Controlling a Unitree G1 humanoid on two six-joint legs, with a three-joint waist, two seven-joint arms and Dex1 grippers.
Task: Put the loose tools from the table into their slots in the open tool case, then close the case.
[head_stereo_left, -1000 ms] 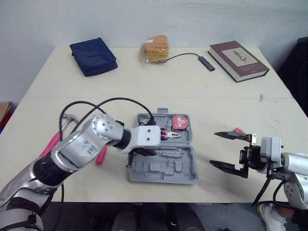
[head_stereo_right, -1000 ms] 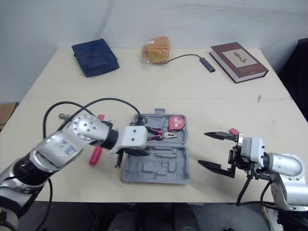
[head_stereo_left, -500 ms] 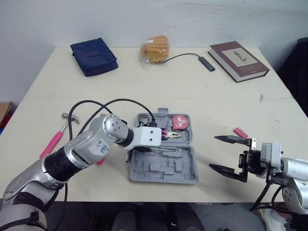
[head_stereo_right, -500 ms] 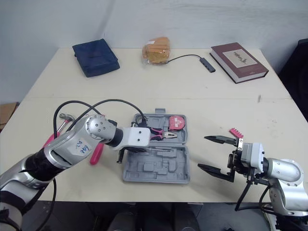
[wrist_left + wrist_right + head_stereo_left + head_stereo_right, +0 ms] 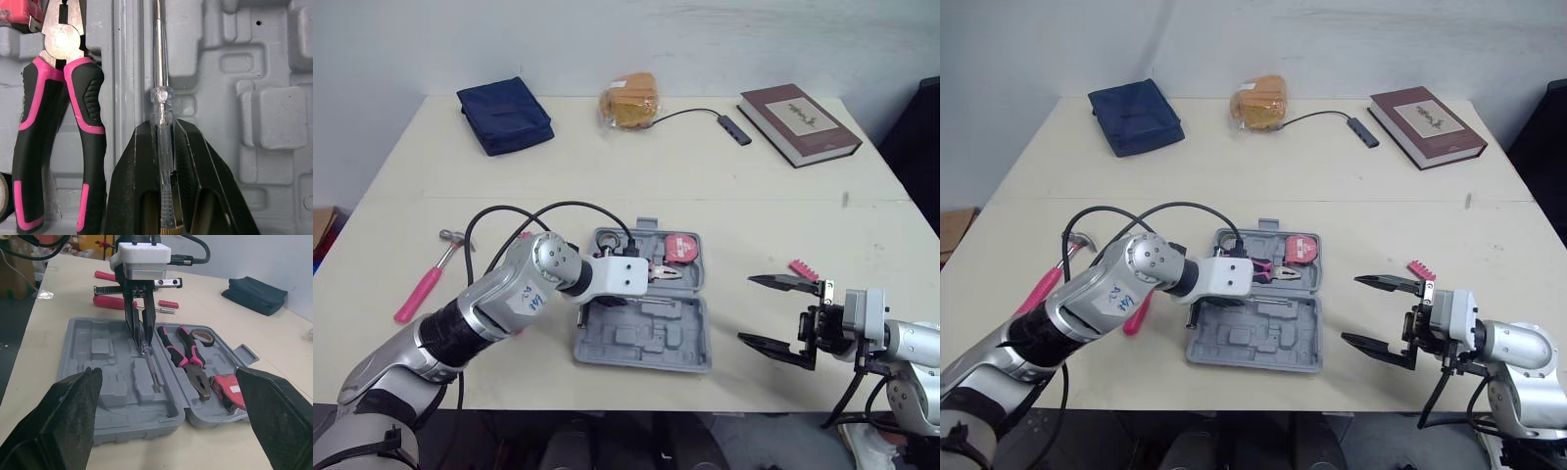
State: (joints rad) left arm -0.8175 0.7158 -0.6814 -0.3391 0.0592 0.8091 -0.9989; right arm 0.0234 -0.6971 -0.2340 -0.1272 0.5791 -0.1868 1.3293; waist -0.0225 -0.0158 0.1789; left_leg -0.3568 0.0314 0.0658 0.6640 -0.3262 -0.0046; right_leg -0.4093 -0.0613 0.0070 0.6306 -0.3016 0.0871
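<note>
Showing silver shells and blue handwriting on the left arm (image 5: 509,294) beside the tool case (image 5: 646,354), trailing a looping black cable (image 5: 558,204), ending in a white wrist block (image 5: 626,274)

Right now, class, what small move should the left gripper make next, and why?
Probably open the left gripper: it is shut on the clear screwdriver, whose shaft already lies along a groove in the tool case beside the pliers.

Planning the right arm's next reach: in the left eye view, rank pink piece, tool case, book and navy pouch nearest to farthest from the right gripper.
1. pink piece, just beyond the right gripper.
2. tool case, to its left.
3. book, far right.
4. navy pouch, far left.
</note>
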